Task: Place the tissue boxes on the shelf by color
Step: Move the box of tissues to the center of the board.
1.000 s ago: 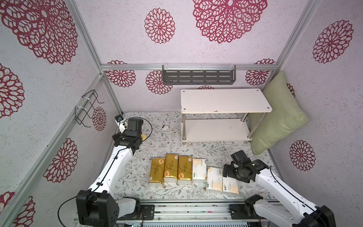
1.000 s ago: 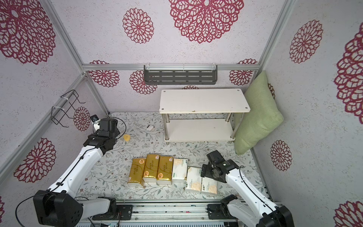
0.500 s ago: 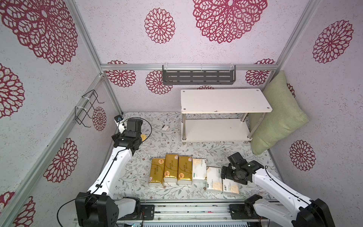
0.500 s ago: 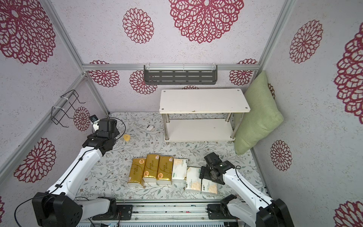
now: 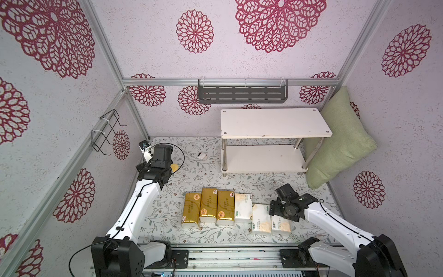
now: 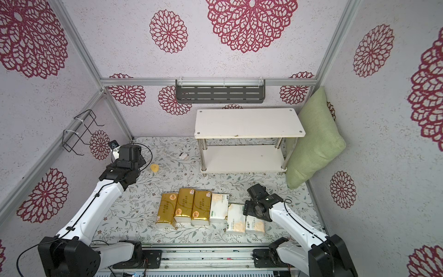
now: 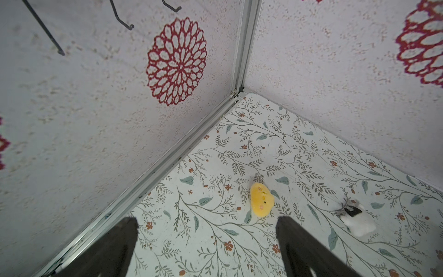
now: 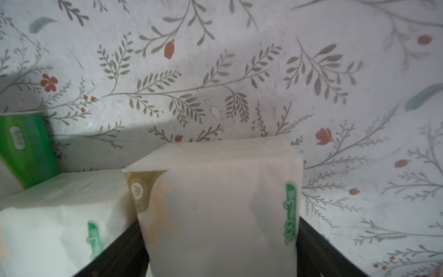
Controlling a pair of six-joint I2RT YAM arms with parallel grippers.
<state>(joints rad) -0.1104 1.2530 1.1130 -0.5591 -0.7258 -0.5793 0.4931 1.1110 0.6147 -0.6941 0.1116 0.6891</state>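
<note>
Packs (image 5: 209,203) lie in one row at 6 o'clock on the worktop (image 5: 191,177), three gold together and three white beside them, so each colour can go up as a group. The shelf (image 5: 275,123) at 1 o'clock has both boards bare. Your right tool (image 8: 218,220) straddles the end white pack (image 5: 280,224) at 5 o'clock, fingers (image 8: 318,247) along both its sides. Whether it grips yet, you cannot tell. Your left tool (image 7: 206,219) hangs apart and empty at 10 o'clock, out of the way.
</note>
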